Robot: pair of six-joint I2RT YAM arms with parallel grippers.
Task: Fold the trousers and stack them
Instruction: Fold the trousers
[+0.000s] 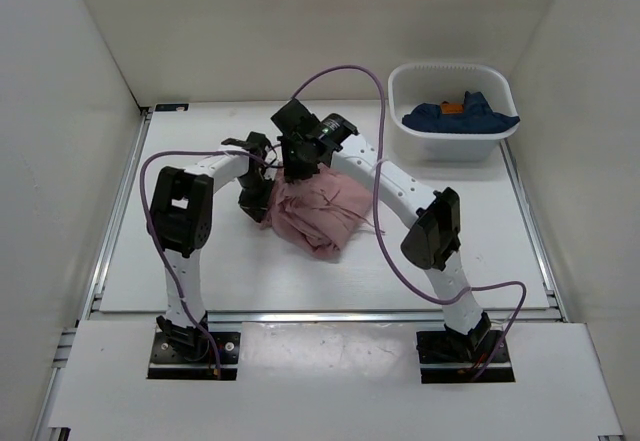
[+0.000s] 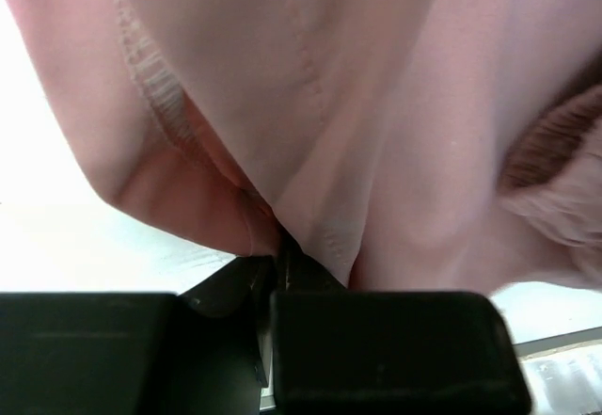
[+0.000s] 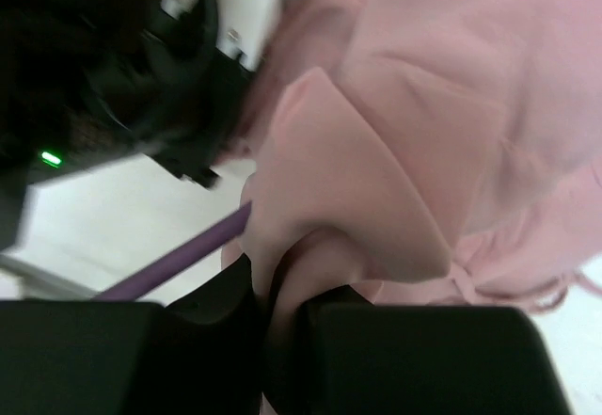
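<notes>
The dusty-pink trousers (image 1: 318, 213) lie bunched in a wrinkled heap at the middle of the table, a thin drawstring trailing off to the right. My left gripper (image 1: 256, 197) is at the heap's left edge and is shut on a fold of the pink fabric (image 2: 282, 151). My right gripper (image 1: 297, 169) is at the heap's far edge and is shut on another fold of the trousers (image 3: 376, 180). Both grips hold the cloth close to each other. The fabric takes up much of both wrist views, pinched between the black fingers.
A white tub (image 1: 452, 111) stands at the back right with a dark blue garment (image 1: 460, 116) with an orange patch inside. Purple cables loop over both arms. White walls enclose the table on three sides.
</notes>
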